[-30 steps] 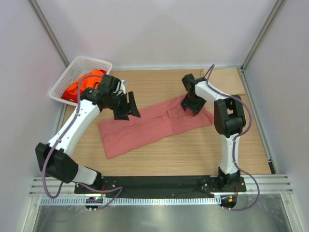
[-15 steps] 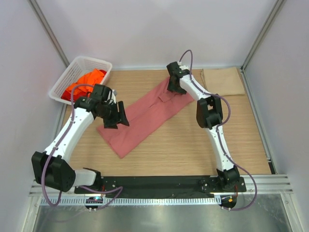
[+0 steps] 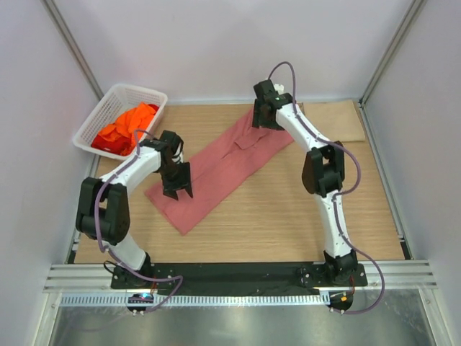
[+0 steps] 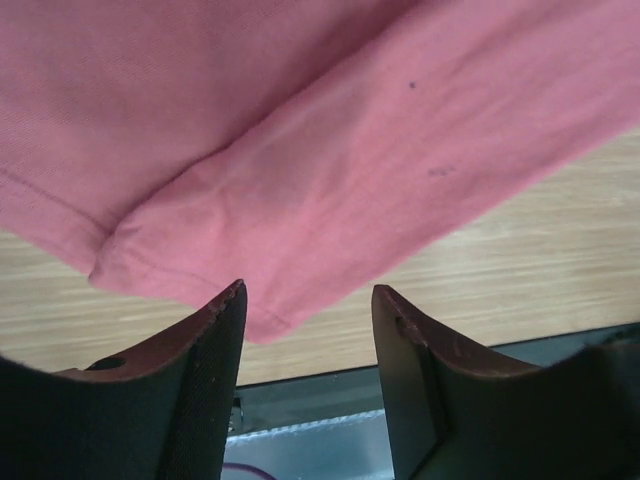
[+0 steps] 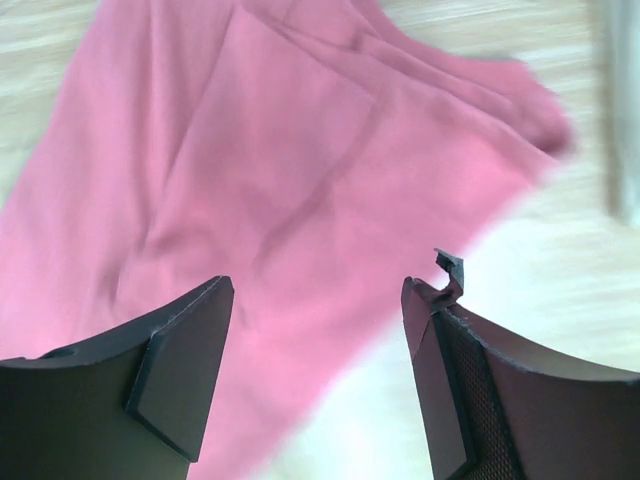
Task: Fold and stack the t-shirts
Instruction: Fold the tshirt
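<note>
A salmon-pink t-shirt [image 3: 216, 169] lies folded into a long diagonal strip on the wooden table, from near left to far right. My left gripper [image 3: 176, 186] is open and empty just above its near-left end; the shirt's hem corner [image 4: 270, 320] shows between its fingers. My right gripper [image 3: 261, 119] is open and empty above the far-right end, with the creased pink cloth [image 5: 280, 200] below it. Orange and red t-shirts [image 3: 124, 128] sit bunched in the white basket [image 3: 148, 94].
The basket stands at the far-left corner of the table. A tan cardboard sheet [image 3: 333, 120] lies at the far right. Grey walls with metal posts close the cell. A black base rail [image 3: 238, 274] runs along the near edge.
The shirt was swung from near-level to a steeper diagonal, its right end carried toward the back. My left gripper moved down onto the near-left end. My right gripper moved back and up at the far end.
</note>
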### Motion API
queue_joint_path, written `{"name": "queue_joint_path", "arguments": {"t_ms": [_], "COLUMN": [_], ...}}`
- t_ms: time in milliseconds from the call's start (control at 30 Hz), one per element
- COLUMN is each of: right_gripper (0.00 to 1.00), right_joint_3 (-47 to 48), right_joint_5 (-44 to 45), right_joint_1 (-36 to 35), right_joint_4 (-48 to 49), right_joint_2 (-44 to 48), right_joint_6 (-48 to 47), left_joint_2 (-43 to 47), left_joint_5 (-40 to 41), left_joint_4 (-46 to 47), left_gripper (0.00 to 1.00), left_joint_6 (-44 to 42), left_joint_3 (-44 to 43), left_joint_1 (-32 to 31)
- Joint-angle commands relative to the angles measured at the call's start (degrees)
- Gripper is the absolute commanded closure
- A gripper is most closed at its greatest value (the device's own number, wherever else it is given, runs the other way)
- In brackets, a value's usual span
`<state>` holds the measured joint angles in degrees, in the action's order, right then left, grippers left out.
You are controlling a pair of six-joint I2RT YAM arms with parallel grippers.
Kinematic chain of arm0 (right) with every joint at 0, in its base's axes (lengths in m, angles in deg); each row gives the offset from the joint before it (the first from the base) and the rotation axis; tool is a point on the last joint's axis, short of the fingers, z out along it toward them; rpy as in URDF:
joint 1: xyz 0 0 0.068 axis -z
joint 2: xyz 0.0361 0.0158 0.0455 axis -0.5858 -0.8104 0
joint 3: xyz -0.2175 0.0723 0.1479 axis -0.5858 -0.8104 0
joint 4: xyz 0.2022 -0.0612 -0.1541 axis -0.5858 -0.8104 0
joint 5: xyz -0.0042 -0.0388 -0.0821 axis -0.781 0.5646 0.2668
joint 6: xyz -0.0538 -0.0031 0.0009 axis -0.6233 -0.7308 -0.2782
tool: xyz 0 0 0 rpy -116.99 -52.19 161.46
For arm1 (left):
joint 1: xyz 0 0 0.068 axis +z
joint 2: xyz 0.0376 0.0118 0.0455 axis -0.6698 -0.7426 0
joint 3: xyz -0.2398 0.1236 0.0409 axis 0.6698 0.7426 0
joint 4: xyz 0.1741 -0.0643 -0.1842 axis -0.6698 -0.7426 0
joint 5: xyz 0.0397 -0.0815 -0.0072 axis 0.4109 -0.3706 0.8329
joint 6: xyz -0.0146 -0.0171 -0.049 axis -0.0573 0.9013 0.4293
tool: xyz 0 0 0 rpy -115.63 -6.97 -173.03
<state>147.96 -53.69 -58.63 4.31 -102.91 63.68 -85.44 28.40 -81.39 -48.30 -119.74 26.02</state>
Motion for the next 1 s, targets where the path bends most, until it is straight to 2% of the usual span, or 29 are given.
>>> {"name": "queue_joint_path", "arguments": {"t_ms": [0,200,233,367,567,767,800,967], "right_gripper": [0.24,0.24,0.24,0.21,0.2,0.18,0.18,0.18], "right_joint_3": [-6.15,-33.12,-41.07,-54.41,-59.34,-61.81,-61.81,-54.97], "right_joint_5": [-0.63,-10.82,-12.05,-13.11,-8.98,-5.03,-5.72,-5.47], "right_joint_1": [-0.26,-0.79,-0.88,-0.88,-0.88,0.26,0.53,2.98], "right_joint_4": [-4.2,-3.51,-1.76,-0.69,-6.75,-6.67,-5.62,-4.12], "right_joint_2": [16.71,34.92,41.99,55.58,58.41,56.93,56.4,49.37], "right_joint_6": [-4.34,-2.93,-2.94,-1.88,-2.76,0.31,0.49,0.05], "left_joint_2": [-1.89,-7.25,-7.95,-11.73,-16.92,-18.77,-18.94,-18.07], "left_joint_5": [-0.1,5.62,6.41,6.94,2.03,-5.35,-6.41,-11.86], "left_joint_4": [4.75,4.75,4.23,4.83,8.44,10.64,11.34,11.88], "left_gripper": [0.46,0.47,0.47,0.47,0.5,0.49,0.49,0.47], "left_joint_6": [1.96,6.45,6.81,8.65,14.1,21.48,22.62,25.09], "left_joint_3": [1.45,1.36,1.28,1.62,4.09,0.23,-0.56,-7.16], "left_joint_1": [-1.89,-6.29,-6.9,-8.22,-12.87,-25.7,-29.11,-35.99]}}
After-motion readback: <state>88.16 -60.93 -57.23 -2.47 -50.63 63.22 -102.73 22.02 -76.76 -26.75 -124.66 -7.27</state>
